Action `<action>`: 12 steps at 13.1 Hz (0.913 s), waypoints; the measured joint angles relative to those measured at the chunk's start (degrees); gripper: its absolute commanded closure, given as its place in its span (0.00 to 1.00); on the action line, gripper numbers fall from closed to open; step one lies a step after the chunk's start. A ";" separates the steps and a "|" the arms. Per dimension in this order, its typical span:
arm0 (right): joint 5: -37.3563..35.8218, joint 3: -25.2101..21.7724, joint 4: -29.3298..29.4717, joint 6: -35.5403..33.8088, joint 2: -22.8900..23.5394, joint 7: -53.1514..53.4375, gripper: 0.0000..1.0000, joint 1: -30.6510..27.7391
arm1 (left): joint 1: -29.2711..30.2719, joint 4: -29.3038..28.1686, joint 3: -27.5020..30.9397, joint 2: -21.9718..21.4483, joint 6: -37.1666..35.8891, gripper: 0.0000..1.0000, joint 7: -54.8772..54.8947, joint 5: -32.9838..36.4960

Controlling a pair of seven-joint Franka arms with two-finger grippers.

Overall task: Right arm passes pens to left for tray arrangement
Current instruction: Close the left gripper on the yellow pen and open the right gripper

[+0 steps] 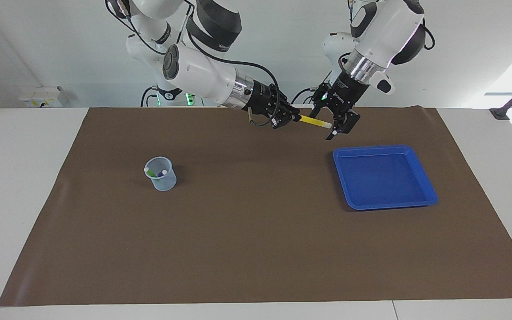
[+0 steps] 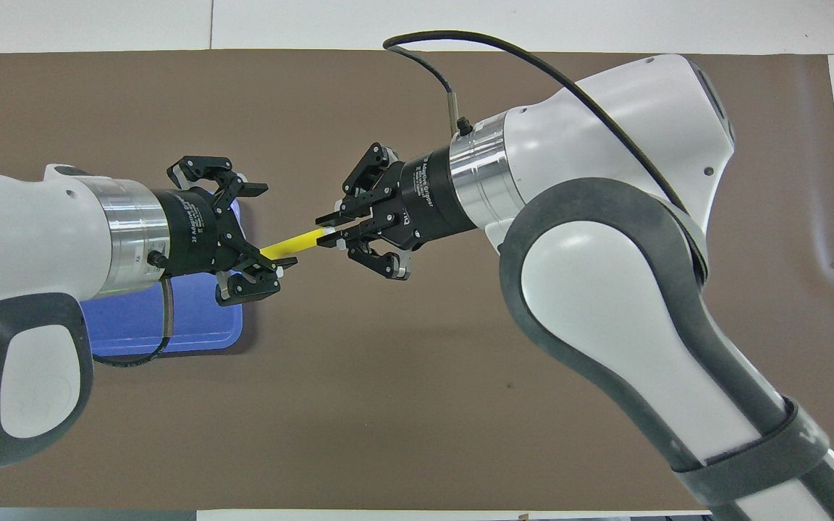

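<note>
My right gripper [image 1: 292,118] [image 2: 326,235] is shut on the yellow pen [image 1: 311,121] [image 2: 294,244] and holds it slanting down in the air over the mat, beside the blue tray [image 1: 385,177] [image 2: 171,325]. The pen's pale end points at my left gripper [image 1: 327,121] [image 2: 266,228]. That gripper is open, and its fingers straddle the pale end from either side without pressing on it. A green pen [image 1: 151,172] and a purple pen [image 1: 162,173] stand in the translucent cup [image 1: 161,174]. The right arm hides the cup in the overhead view.
A brown mat [image 1: 256,249] covers most of the white table. The tray lies toward the left arm's end and the cup toward the right arm's end. The arms' own white bases with green lights stand at the robots' edge.
</note>
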 measured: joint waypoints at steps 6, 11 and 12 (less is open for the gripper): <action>0.00 0.00 0.00 0.26 0.01 0.01 1.00 -0.01 | -0.05 -0.04 -0.06 -0.06 -0.30 0.46 0.07 -0.07; 0.00 -0.01 0.00 1.71 0.10 0.01 1.00 0.00 | -0.15 -0.04 -0.23 -0.38 -1.79 1.00 0.11 -0.37; 0.00 -0.01 0.04 2.20 0.17 0.01 1.00 0.00 | -0.25 -0.07 -0.29 -0.55 -2.43 1.00 0.51 -0.42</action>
